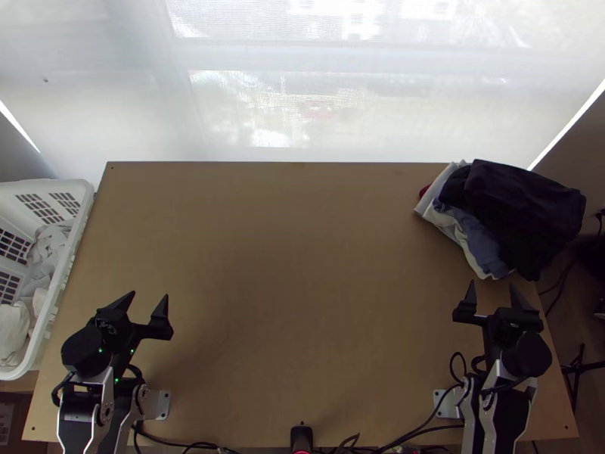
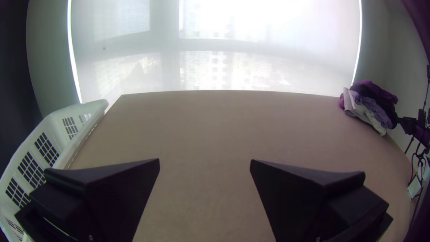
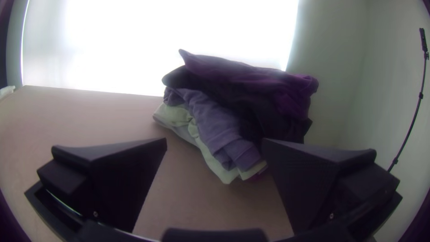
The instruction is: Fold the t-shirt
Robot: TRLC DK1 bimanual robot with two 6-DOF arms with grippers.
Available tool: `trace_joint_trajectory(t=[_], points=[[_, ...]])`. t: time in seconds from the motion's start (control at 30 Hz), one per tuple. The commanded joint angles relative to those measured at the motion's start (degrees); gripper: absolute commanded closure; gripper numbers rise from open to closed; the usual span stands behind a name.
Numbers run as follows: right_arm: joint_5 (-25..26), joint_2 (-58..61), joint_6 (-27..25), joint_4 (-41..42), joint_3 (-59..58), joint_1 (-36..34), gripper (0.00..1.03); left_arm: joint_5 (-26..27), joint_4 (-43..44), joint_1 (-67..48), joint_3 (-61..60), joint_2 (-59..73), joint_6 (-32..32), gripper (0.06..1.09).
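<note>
A pile of bunched clothes (image 1: 522, 208) lies at the table's far right corner, dark pieces on top of blue and white ones; which piece is the t-shirt I cannot tell. My left gripper (image 1: 150, 298) is open over the table's left part, far from the pile. My right gripper (image 1: 491, 289) stands open just nearer than the pile, apart from it. In the left wrist view, the left gripper (image 2: 204, 163) has bare table between its fingers. The right wrist view has the right gripper (image 3: 215, 142) with the heap of clothes (image 3: 224, 121) beyond its fingers.
A white basket (image 1: 68, 250) with pale cloth in it stands at the table's left edge. Bare wooden table (image 1: 302, 280) lies between the arms. Cables (image 1: 423, 430) run along the near edge, beside a small black device (image 1: 301, 437).
</note>
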Motion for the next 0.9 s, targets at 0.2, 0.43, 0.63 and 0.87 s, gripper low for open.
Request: trace_joint_trajectory(t=[0.2,0.43,0.63,0.87], points=[[0.03,0.01,0.0,0.01,0.04,0.01,0.04,0.03,0.02,0.01,0.0,0.01,0.02,0.1],[-0.15,-0.08,9.76,0.45,-0.05,5.89,0.04,0.03,0.02,0.01,0.0,0.01,0.02,0.1],[-0.15,0.01,10.2,0.54,-0.05,10.29,0.04,-0.06,0.02,0.01,0.0,0.01,0.02,0.1],[6.79,-0.17,4.05,5.9,0.13,16.97,0.04,-0.06,0.02,0.01,0.09,0.01,0.02,0.1]])
